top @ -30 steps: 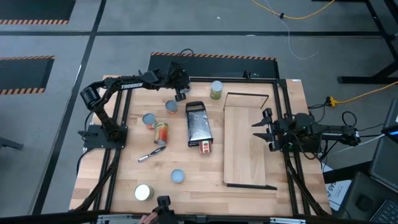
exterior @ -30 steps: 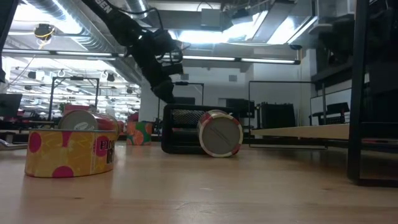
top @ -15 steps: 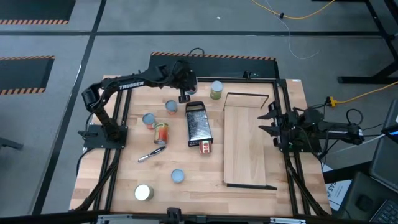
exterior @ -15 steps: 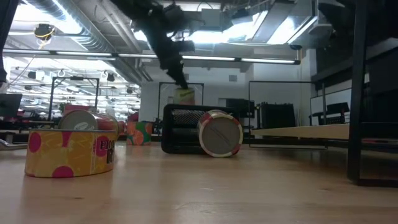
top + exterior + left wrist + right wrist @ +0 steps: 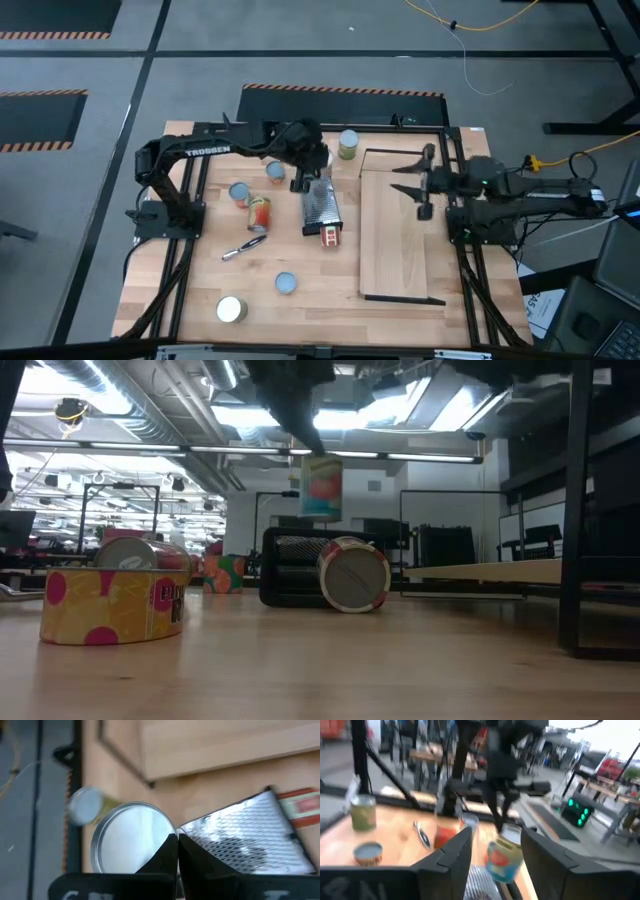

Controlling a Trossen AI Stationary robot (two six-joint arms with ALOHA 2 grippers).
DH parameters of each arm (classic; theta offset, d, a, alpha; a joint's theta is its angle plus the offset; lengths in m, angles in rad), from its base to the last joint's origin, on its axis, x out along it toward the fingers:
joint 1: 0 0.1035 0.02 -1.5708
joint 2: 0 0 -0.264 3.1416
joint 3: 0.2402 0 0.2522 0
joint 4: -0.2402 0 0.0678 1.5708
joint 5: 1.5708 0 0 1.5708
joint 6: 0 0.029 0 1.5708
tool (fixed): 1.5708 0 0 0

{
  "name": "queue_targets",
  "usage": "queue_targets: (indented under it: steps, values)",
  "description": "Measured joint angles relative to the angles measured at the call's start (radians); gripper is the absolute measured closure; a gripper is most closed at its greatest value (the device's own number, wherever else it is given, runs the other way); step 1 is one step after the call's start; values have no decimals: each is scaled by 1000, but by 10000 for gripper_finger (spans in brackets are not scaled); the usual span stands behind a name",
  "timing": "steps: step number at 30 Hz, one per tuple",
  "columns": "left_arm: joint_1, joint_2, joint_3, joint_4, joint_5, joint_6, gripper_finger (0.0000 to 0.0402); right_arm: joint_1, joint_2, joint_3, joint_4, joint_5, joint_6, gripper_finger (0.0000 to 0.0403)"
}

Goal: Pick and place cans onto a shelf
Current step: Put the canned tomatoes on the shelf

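L gripper (image 5: 306,178) lifted round can (image 5: 322,487) over mesh grater (image 5: 320,205), clamped; R gripper (image 5: 420,185) apart.

One can (image 5: 321,486) hangs lifted above the grater; seven cans lie scattered; the shelf (image 5: 398,225) lies bare.

The wooden table (image 5: 200,290) carries the long light-wood shelf (image 5: 398,240) on its right side, lying flat with thin dark edges at its short ends and nothing on its surface. Left of the shelf lies a metal grater (image 5: 320,205), with a red-labelled can (image 5: 329,236) on its side just at its near end and a green can (image 5: 348,145) upright near the far edge. Further left stand two blue-topped cans (image 5: 240,192), and a red-orange can (image 5: 259,213) lies on its side; a slim silver tool (image 5: 243,248), a blue-topped can (image 5: 286,283) and a cream-topped can (image 5: 231,309) lie nearer the front.
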State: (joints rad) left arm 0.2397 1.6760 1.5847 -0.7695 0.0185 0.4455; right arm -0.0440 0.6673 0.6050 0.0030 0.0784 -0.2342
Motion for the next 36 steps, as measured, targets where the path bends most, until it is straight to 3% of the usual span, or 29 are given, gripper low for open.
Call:
queue_targets:
  steps: [6, 16, 23, 36]
  values:
    - [-82, 0, 3, 7, 26, -10, 401, -25, 236, 170, -63, -7, -48, 228]
    - [-154, -1, 3, 7, 26, -24, 401, -30, 516, 329, -92, -215, -115, 228]
    - [-172, 0, 3, 7, 26, -24, 402, -31, 624, 367, -90, -238, -132, 228]
    - [-171, 0, 3, 7, 26, -26, 401, -31, 706, 367, -74, -239, -169, 228]
